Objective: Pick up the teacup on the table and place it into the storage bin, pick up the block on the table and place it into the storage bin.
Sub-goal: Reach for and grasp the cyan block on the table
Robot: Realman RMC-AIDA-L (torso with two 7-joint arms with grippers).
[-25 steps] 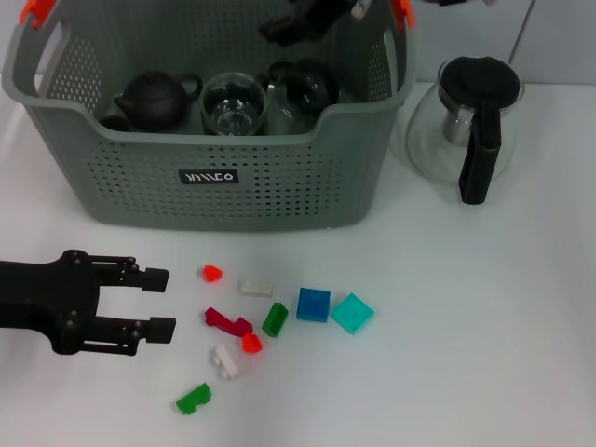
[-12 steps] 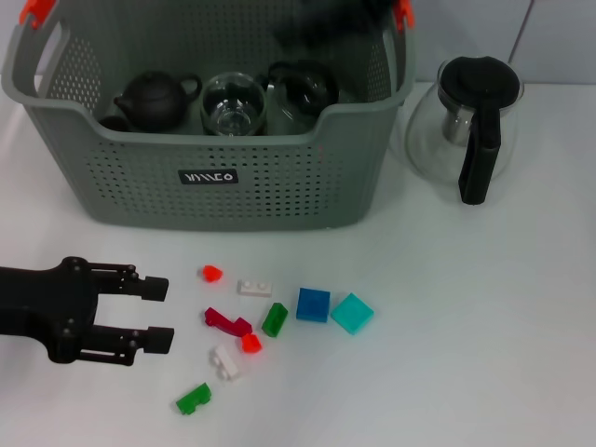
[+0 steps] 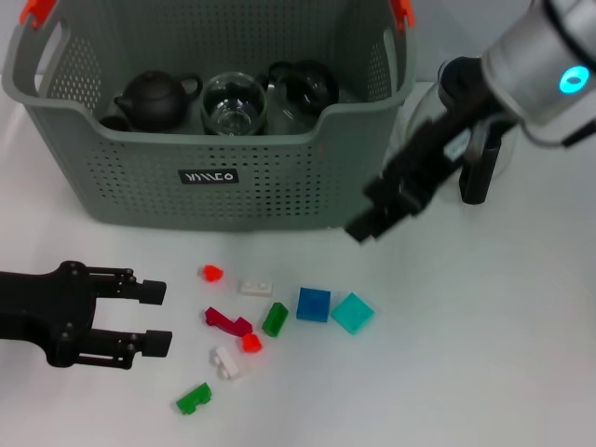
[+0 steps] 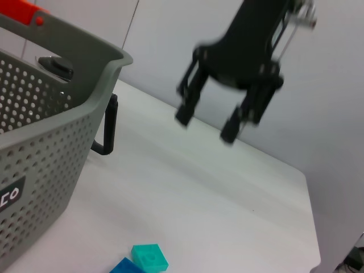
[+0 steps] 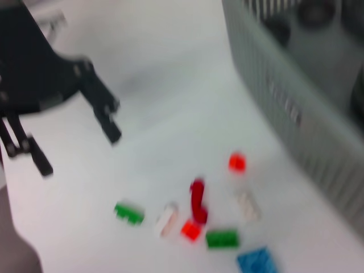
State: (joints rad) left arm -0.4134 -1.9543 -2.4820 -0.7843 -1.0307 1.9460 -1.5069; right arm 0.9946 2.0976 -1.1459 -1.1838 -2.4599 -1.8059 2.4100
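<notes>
Your left gripper (image 3: 160, 318) is hovering low over the white table (image 3: 484, 354), fingers spread wide with nothing between them, tips pointing at the scattered blocks; nearest to it are lying a small red block (image 3: 211, 273) and a dark red block (image 3: 227, 322). Your right gripper (image 3: 371, 221) is hanging in front of the storage bin (image 3: 242, 177), near its right front corner, above the blue block (image 3: 313, 304) and teal block (image 3: 353, 313); the left wrist view is showing its fingers (image 4: 185, 111) parted and holding nothing. Inside the bin a dark teapot (image 3: 154, 99), a glass teacup (image 3: 234, 104) and another dark pot (image 3: 304, 86) are sitting in a row; a glass pot (image 3: 470, 126) is standing beside the bin.
</notes>
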